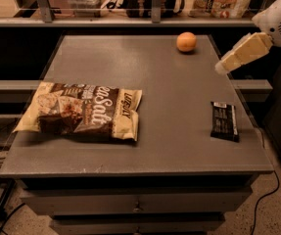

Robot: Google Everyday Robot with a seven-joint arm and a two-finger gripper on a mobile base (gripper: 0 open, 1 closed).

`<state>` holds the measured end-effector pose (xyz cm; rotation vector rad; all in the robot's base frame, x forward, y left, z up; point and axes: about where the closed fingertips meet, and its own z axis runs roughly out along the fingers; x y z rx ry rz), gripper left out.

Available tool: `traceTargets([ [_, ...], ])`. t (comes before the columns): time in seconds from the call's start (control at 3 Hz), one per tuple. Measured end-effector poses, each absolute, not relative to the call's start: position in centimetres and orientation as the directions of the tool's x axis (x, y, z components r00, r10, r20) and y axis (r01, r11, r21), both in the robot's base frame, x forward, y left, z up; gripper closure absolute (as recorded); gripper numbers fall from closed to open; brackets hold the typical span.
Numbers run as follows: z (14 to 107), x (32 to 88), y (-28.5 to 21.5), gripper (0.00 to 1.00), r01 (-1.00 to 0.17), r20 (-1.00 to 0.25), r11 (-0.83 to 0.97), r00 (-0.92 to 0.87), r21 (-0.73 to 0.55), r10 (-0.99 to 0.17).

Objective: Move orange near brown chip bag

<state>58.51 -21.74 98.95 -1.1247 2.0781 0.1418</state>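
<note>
1. Camera view, layout: the small round smooth orange fruit (186,41) sits on the flat grey table top (169,87) close to its far right corner, just short of the far edge. The large crinkly dark brown chip bag with cream edges (81,111) lies well apart from it, toward the front left corner.
2. Camera view, tool: the cream-coloured gripper (228,62) hangs over the right edge, nearer the far corner than the front one. It is clear of the orange and nothing shows in its hold. I cannot tell whether it is wide or narrow.
3. Risk at the grasp: the orange is round and free to roll. A closing move that lands off centre, or a side-on arrival from the right edge, would likely knock it toward the far edge and off the table.
4. Risk in transit: a shallow hold on the smooth skin could let it slip out halfway across.
5. Risk at release: set down on the bag's sloped, crinkled edge, it may roll toward the front edge.
6. Minor hazard: the small black rectangular snack bar wrapper (224,121) by the right edge could be swept off by a low arm.
</note>
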Motion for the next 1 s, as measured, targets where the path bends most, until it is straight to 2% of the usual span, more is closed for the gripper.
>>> traceTargets([
  [0.33,98.9,58.5,-21.7,0.00,-0.758,-0.662,0.606,-0.328,-0.242,-0.674],
  [0.67,97.9,60.1,-20.9,0.00,-0.734,-0.708,0.652,-0.358,-0.190,-0.609],
  [1.0,96.7,64.3,-19.3,0.00,-0.714,-0.772,0.683,-0.346,-0.152,-0.534],
])
